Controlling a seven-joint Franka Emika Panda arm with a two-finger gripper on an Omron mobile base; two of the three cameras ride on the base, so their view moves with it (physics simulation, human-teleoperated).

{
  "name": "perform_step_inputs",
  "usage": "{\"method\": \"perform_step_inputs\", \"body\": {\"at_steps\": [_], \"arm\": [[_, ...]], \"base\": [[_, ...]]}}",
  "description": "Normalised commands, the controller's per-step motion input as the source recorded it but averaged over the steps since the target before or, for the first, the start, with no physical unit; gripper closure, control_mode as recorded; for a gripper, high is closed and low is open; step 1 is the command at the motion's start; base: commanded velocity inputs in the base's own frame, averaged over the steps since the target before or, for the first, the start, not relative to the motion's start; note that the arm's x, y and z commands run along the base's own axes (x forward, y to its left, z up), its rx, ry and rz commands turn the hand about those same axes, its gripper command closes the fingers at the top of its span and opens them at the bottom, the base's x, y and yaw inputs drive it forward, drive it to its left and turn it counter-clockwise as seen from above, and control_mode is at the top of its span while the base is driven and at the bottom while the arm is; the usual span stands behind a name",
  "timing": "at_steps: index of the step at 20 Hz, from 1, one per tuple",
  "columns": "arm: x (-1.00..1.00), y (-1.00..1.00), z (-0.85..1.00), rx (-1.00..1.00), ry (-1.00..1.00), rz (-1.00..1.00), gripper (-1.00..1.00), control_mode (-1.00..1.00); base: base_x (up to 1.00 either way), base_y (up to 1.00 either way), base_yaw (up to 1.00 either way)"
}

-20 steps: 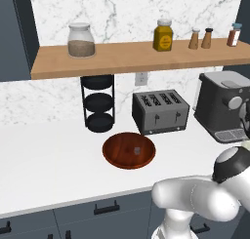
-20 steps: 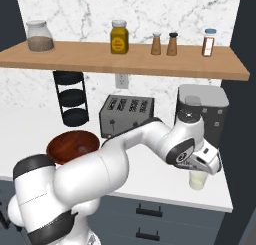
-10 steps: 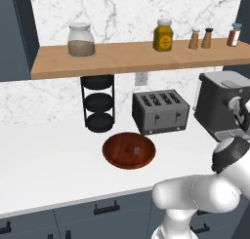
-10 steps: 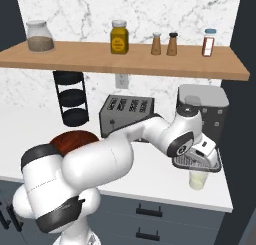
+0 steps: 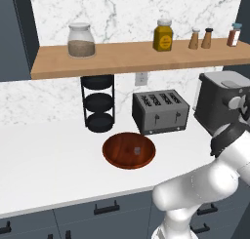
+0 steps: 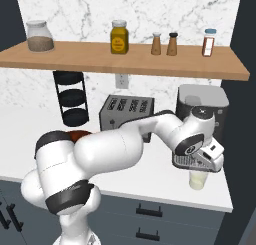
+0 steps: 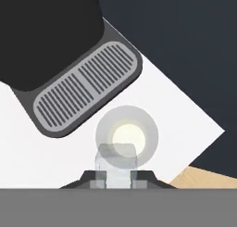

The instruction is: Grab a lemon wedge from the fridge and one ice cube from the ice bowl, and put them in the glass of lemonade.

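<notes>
The robot's two dark fingers (image 7: 117,179) are pinching the small pale translucent ice cube (image 7: 116,162) just above the clear tumbler of pale yellow lemonade (image 7: 127,137), nearer its rim than its centre, so releasing here is risking a bounce onto the white table (image 7: 41,159).

Pale yellow glass of lemonade (image 6: 198,180), red-brown ice bowl (image 5: 129,150), pale grey ice cube (image 7: 115,162), white marble wall (image 5: 146,13), ribbed grey drip tray (image 7: 85,87).

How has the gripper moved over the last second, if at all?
Yes. In the right base view the gripper, shut on the ice cube, has risen slightly above the glass of lemonade beside the coffee machine.
</notes>
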Motion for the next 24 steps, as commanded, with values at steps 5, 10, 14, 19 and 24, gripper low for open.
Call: {"method": "perform_step_inputs", "body": {"at_steps": [5,10,14,19,24], "arm": [[0.00,-0.02,0.00,0.02,0.00,-0.10,1.00,-1.00],[0.10,0.00,-0.04,0.00,0.00,-0.04,1.00,-1.00],[0.12,0.00,-0.31,0.00,0.00,-0.04,1.00,-1.00],[-0.02,-0.01,-0.25,0.00,0.00,-0.09,1.00,-1.00],[0.00,-0.01,0.00,0.00,0.00,-0.11,1.00,-1.00]], "base": [[0.00,0.00,0.00],[0.00,0.00,0.00],[0.00,0.00,0.00],[0.00,0.00,0.00],[0.00,0.00,0.00]]}}
